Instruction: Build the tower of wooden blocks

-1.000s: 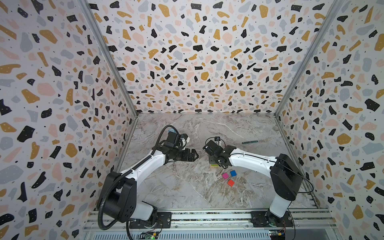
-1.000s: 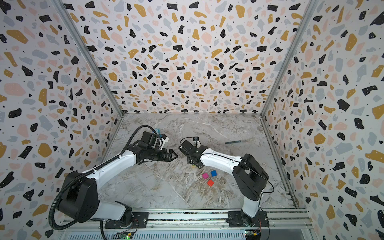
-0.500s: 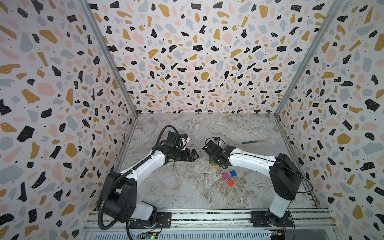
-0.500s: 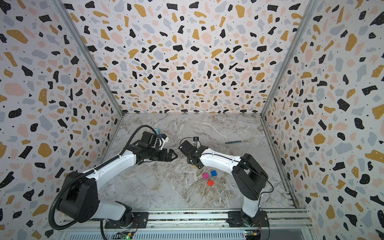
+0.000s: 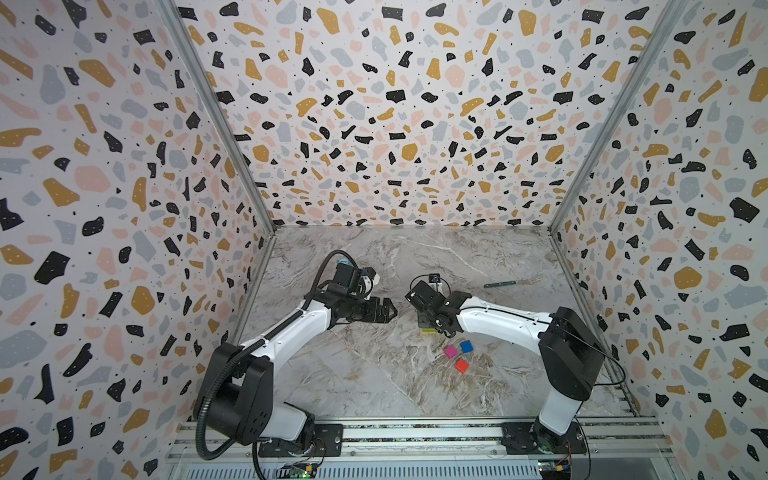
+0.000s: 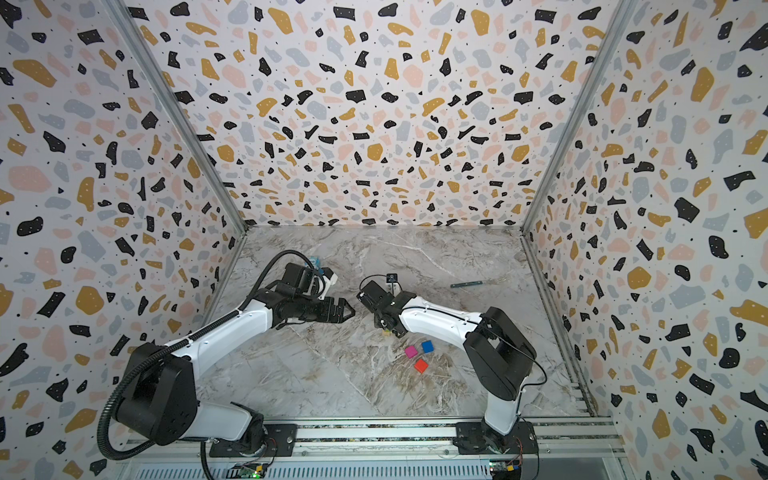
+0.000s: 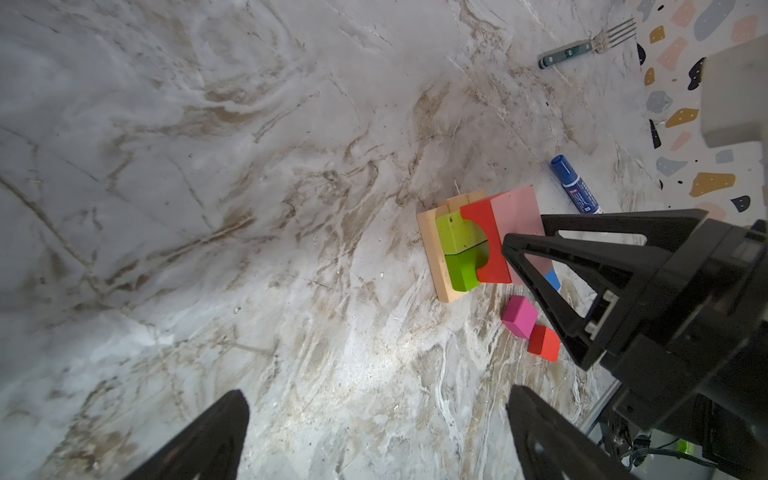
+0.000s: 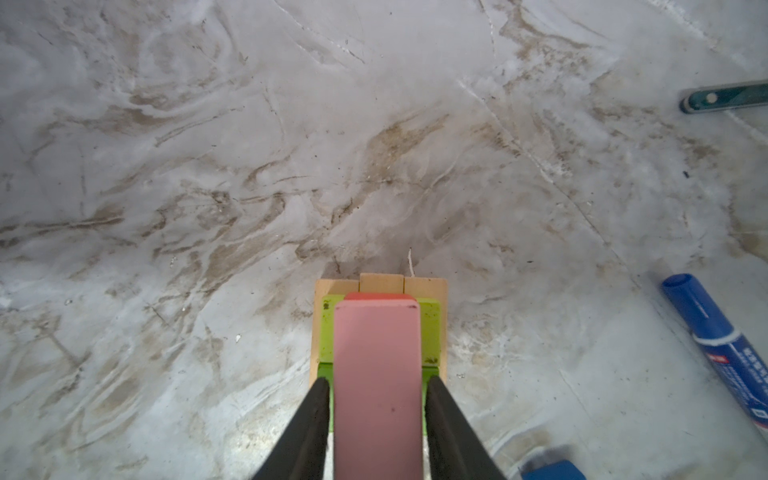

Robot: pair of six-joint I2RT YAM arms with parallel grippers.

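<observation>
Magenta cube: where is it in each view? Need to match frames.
Top view: magenta cube, beside the blue cube.
Top view: same place, beside the blue cube.
Left wrist, beside the orange-red cube.
Right wrist: not in it.
Shared landmark: teal-handled fork, in all four.

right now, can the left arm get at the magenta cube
Probably, but not straight. The left gripper is open and empty, yet the tower and the right gripper around its pink block sit between it and the magenta cube. Coming round the near side looks open.
</observation>
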